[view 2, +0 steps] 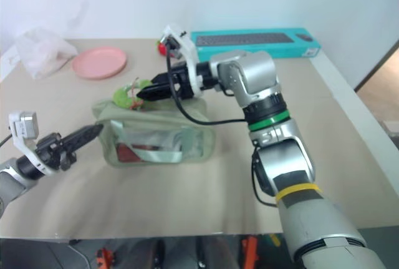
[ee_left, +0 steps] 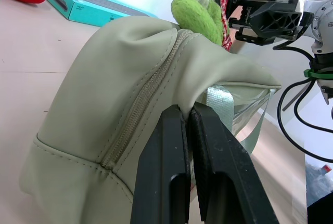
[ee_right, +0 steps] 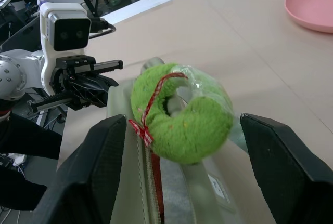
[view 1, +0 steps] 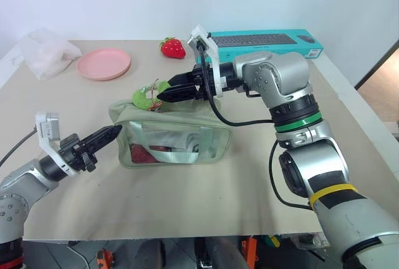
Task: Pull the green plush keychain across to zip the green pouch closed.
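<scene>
Right wrist view: right hand [ee_right: 179, 146] open astride green plush keychain [ee_right: 182, 112]; close squarely, pull along zipper while closed left hand [view 1: 112, 133] pins green pouch [view 1: 171, 135].

Silver arms, black cables, green ring, yellow band

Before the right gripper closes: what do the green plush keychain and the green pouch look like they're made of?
Green plush keychain: fuzzy lime plush, soft-looking, matte pile, with a red-and-white checked ribbon around it; part looks covered by clear film.
Green pouch: smooth, matte sage material, probably faux leather or coated fabric, with stitched seams and a zipper; its side panel looks like clear plastic, contents showing through.
</scene>
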